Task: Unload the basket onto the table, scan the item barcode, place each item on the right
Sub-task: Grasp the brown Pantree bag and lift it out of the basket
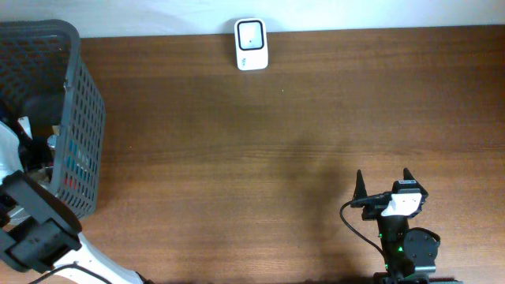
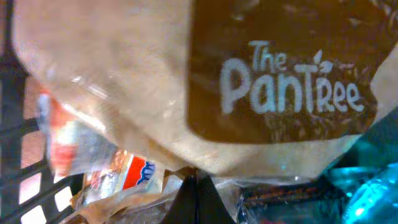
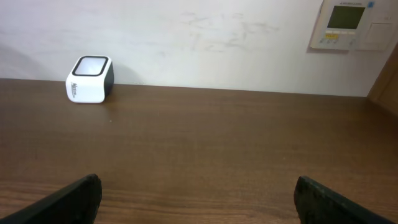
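Observation:
A tan and brown bag printed "The PanTree" fills the left wrist view, lying among other packets inside the dark mesh basket. My left gripper is shut, its two black fingers pressed together on the thin lower edge of that bag. From overhead this gripper is seen reaching into the basket. The white barcode scanner stands at the table's far edge against the wall, also the white scanner far left in the right wrist view. My right gripper rests near the front right, open and empty over bare wood.
Under the bag lie a red, white and blue packet, a dark wrapped packet and a teal packet. The left arm reaches into the basket at the left edge. A wall controller hangs behind the table.

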Robot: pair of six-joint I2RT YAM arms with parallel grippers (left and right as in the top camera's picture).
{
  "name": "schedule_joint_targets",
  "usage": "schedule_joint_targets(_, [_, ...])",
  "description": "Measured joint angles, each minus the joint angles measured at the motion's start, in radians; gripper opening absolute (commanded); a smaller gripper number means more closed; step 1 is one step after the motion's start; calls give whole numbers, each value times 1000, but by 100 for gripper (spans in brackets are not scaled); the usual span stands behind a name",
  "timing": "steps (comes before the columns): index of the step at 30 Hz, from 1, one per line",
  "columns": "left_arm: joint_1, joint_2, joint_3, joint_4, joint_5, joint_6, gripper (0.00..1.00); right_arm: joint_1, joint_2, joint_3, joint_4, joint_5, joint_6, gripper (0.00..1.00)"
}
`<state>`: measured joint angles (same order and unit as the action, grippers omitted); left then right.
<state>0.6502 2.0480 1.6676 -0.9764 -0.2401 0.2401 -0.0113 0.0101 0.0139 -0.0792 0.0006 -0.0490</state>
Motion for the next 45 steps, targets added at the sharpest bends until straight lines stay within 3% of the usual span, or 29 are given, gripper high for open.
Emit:
schedule_joint_targets(18, [0,1,425,-127,56,-107,0,0,0,0,0,0,0,98])
schedule_joint_targets(28, [0,-166,631,-122,403,-133,0,0,0,0,0,0,0,98])
schedule_joint_targets(35, [-22,-362,642,-103,804,-167,0,0,0,0,0,0,0,99])
schedule_joint_targets(39, [-100,-419,652,-121,1004,-252,0,0,0,0,0,0,-1,99])
schedule_joint_targets(45, [-315,-418,641,-189,1085,-296,0,0,0,0,0,0,0,98])
